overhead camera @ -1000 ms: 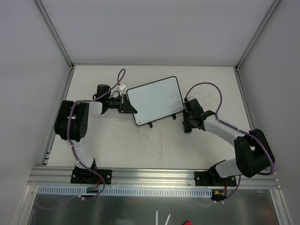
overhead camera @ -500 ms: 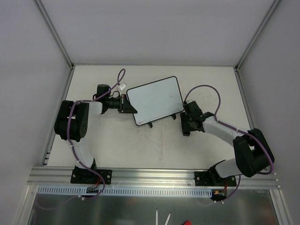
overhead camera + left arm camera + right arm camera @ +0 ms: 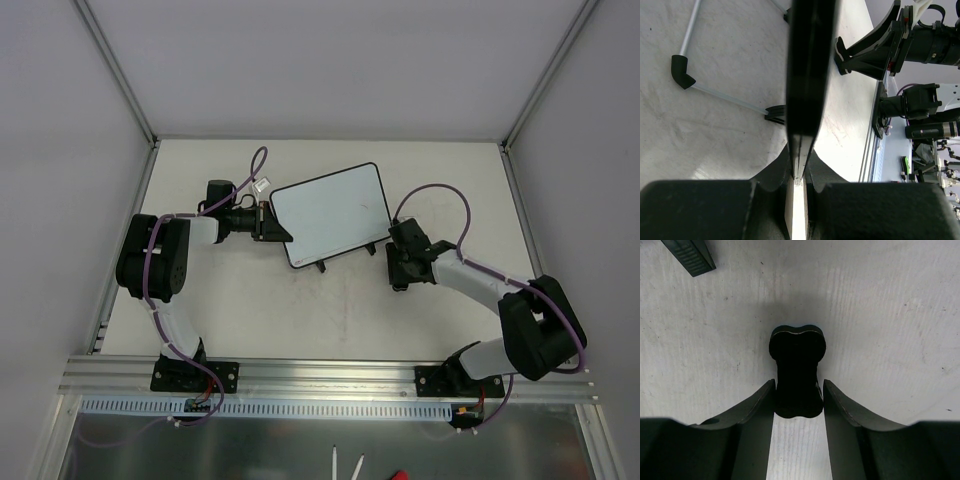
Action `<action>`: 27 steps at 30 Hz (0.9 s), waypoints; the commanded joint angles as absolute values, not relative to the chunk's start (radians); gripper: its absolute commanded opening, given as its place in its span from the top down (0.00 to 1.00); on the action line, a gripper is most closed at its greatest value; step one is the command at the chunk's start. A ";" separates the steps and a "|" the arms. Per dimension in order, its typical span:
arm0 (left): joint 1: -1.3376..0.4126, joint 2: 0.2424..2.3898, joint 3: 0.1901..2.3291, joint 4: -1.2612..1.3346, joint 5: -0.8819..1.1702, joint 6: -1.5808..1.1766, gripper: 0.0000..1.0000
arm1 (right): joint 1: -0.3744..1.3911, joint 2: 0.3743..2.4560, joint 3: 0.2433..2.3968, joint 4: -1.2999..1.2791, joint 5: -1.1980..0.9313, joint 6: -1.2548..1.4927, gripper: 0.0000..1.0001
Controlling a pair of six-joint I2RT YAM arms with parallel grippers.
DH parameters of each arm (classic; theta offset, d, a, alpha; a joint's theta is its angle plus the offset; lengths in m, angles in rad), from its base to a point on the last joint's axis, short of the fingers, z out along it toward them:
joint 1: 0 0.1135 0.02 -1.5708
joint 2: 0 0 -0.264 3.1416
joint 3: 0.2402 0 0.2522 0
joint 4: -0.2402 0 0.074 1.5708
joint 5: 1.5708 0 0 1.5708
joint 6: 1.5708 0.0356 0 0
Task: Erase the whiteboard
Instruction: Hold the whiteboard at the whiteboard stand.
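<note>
The whiteboard (image 3: 330, 212) stands tilted at mid-table, and its white face shows hardly any marks in the top view. My left gripper (image 3: 272, 222) is shut on its left edge. In the left wrist view the board's black rim (image 3: 807, 75) runs edge-on up from between my left gripper's (image 3: 799, 175) fingers. My right gripper (image 3: 398, 272) points down at the table just right of the board. In the right wrist view it (image 3: 798, 385) stands open, with the black bone-shaped eraser (image 3: 797, 360) lying on the table between its fingertips.
The board's wire stand with a black foot (image 3: 681, 70) rests on the table behind it. Another dark foot (image 3: 690, 255) shows at the right wrist view's upper left. Grey walls and metal posts (image 3: 120, 75) close in the table; a rail (image 3: 330, 375) runs along the near edge.
My right gripper's jaws have opened off the eraser, and the gripper has shifted slightly nearer. The left arm and the whiteboard have not moved.
</note>
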State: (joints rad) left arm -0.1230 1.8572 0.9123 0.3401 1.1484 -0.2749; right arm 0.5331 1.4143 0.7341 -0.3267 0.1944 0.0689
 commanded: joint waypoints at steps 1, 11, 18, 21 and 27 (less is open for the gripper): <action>-0.114 1.850 0.933 0.307 1.111 -0.270 1.00 | 0.545 1.374 0.730 -0.360 0.230 0.100 0.56; -0.114 1.850 0.931 0.307 1.112 -0.270 1.00 | 0.560 1.367 0.739 -0.387 0.241 0.104 0.57; -0.114 1.850 0.931 0.307 1.111 -0.270 1.00 | 0.563 1.377 0.732 -0.393 0.235 0.107 0.55; -0.114 1.850 0.933 0.307 1.112 -0.270 1.00 | 0.566 1.381 0.726 -0.393 0.232 0.113 0.54; -0.112 1.850 0.933 0.308 1.112 -0.270 1.00 | 0.572 1.390 0.729 -0.396 0.232 0.117 0.54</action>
